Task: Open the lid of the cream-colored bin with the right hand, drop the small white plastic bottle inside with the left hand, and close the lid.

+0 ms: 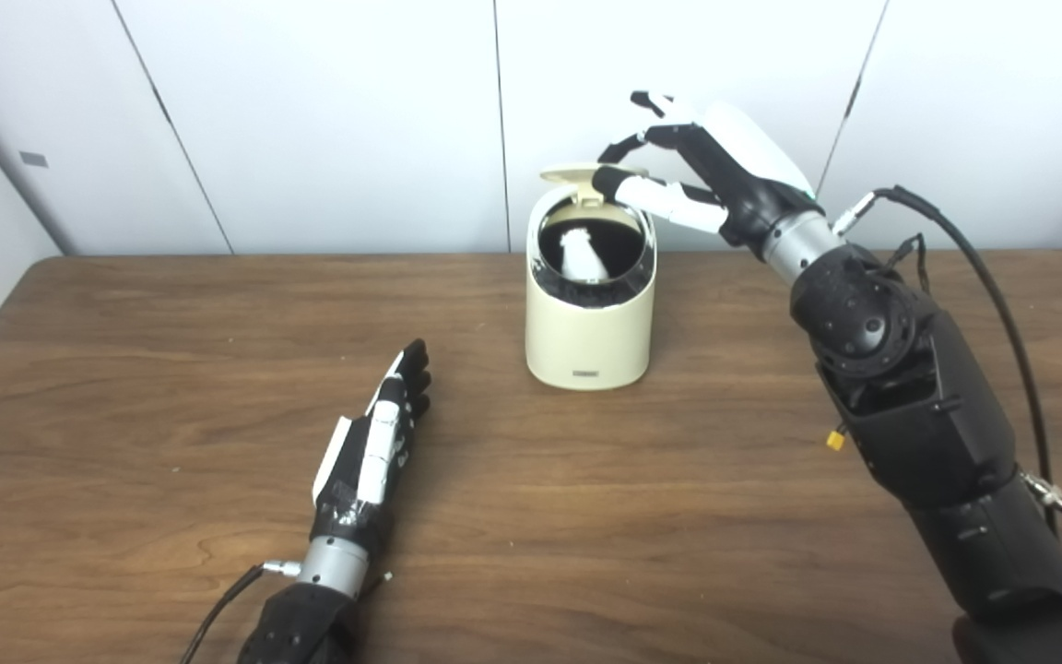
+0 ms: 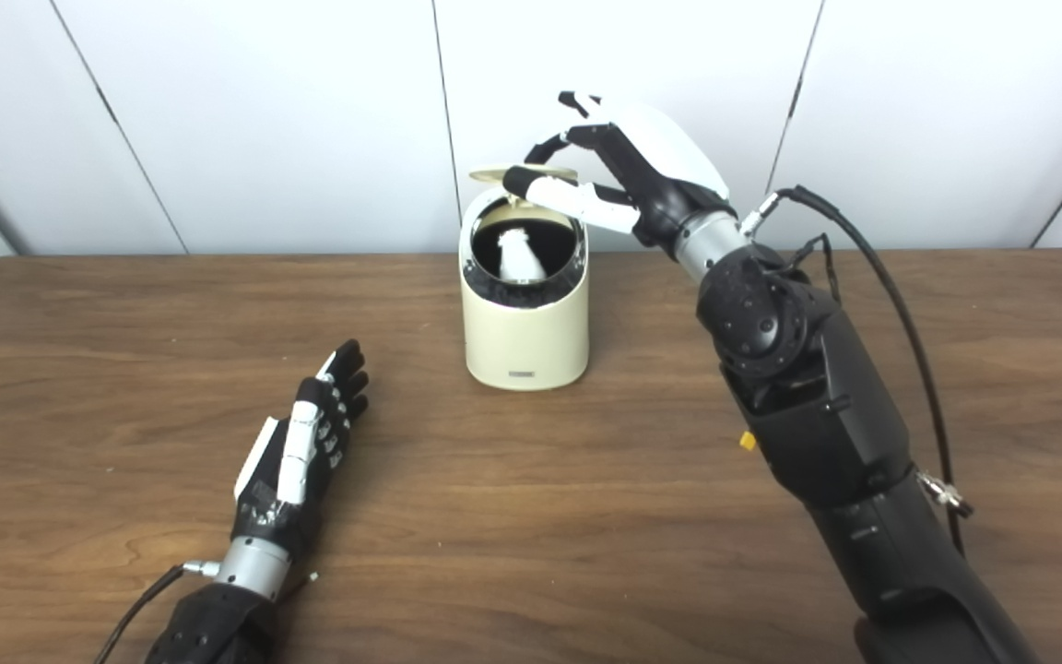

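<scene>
Left eye view shows my right hand (image 1: 706,166) at the raised lid (image 1: 577,175) of the cream-colored bin (image 1: 590,323), thumb against the lid's edge and the other fingers curled loosely above it, while the small white plastic bottle (image 1: 584,255) already lies inside on the dark liner. My left hand (image 1: 374,443) is held on its side above the wooden table (image 1: 125,369), fingers straight, close together and holding nothing, well apart from the bin. I judge closing is the step in hand: my right fingers must press the lid down onto the rim.

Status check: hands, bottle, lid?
Left hand open, on its side above table. Right hand at raised cream-coloured bin lid. Small white plastic bottle inside cream-coloured bin. Nothing obstructing.
</scene>
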